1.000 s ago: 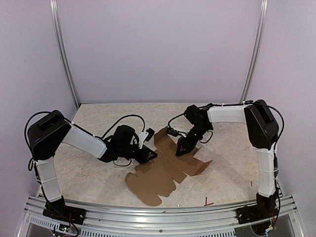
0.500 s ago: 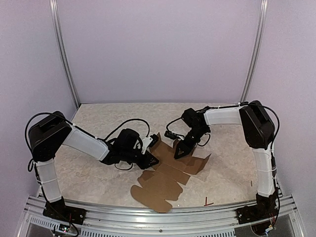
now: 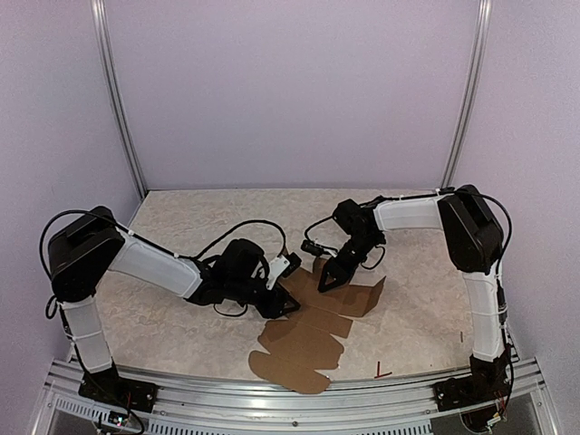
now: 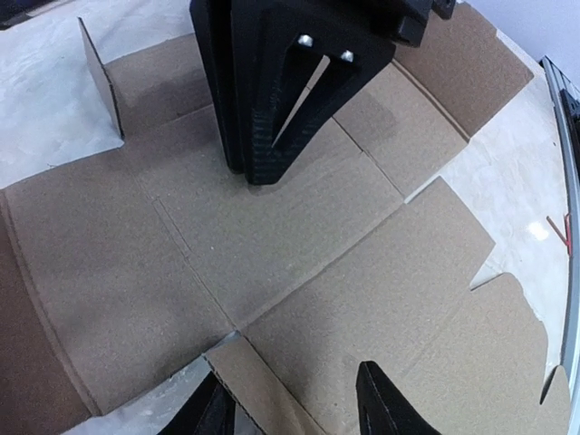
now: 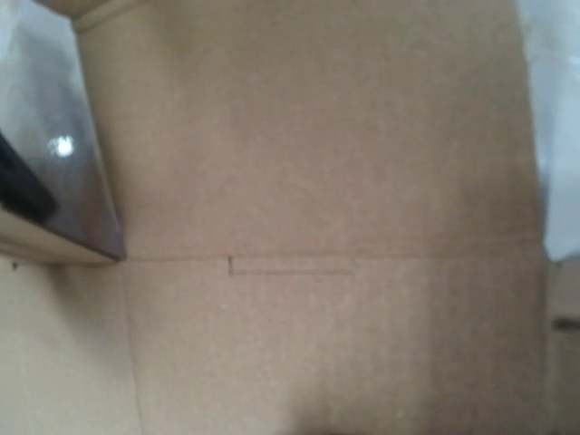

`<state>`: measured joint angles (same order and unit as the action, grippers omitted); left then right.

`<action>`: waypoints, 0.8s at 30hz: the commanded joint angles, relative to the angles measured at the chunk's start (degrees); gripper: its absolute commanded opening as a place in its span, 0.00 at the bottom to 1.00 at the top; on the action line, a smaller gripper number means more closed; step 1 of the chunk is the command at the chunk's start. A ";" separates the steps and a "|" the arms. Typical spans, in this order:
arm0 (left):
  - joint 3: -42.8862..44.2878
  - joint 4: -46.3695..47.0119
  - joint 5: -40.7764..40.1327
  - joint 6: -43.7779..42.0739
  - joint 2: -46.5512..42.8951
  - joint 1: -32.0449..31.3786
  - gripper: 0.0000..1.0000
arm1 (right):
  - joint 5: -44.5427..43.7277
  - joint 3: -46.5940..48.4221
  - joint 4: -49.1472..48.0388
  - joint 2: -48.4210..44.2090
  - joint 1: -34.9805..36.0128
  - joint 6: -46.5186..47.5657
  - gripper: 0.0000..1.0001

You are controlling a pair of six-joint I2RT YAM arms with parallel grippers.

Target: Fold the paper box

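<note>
Our left gripper [image 4: 299, 410] stands released, its two black fingers [image 4: 385, 408] apart at an edge of the paper box [image 4: 272, 263], a flat brown die-cut cardboard sheet, with a corner of that sheet between them. Our right gripper [image 4: 263, 168] rests its black tips on a middle panel. Seen side on, its fingers overlap, so we cannot tell whether it is clenched. The sheet lies mostly unfolded on the pale speckled tabletop [image 3: 181, 217] between both arms, with one small side flap [image 4: 100, 86] standing upright.
</note>
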<state>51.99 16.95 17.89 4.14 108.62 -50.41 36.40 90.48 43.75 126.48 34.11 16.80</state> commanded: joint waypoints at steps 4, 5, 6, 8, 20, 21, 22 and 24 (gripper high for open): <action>-5.66 -6.27 -12.01 -2.19 -14.95 -0.78 0.50 | -4.40 -3.02 -0.95 2.73 0.74 0.42 0.14; -7.08 -7.09 -12.89 -2.26 -17.63 -0.56 0.51 | -4.37 -3.31 -1.04 2.53 0.70 0.57 0.14; -8.34 -7.60 -13.93 -2.27 -18.90 -0.38 0.51 | -4.20 -3.52 -1.11 2.40 0.77 0.72 0.14; -9.78 -9.04 -16.71 -1.02 -20.23 0.32 0.48 | -4.03 -3.64 -1.21 2.35 0.75 0.78 0.14; -9.22 -10.56 -18.65 -1.33 -9.55 1.83 0.11 | -4.11 -4.08 -1.03 1.92 0.77 0.93 0.14; -9.20 -9.99 -18.53 -1.79 -8.86 1.67 0.11 | -4.11 -4.08 -1.03 1.98 0.78 0.88 0.13; -8.96 -9.52 -18.32 -2.15 -7.98 1.44 0.11 | -4.11 -4.08 -1.10 2.05 0.78 0.87 0.13; -8.55 -8.68 -17.06 -2.95 -6.74 1.02 0.11 | -4.27 -4.12 -1.15 2.12 0.79 0.83 0.13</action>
<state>42.87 7.51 -0.32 3.55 99.22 -48.36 37.50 89.06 41.45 126.10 34.11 17.10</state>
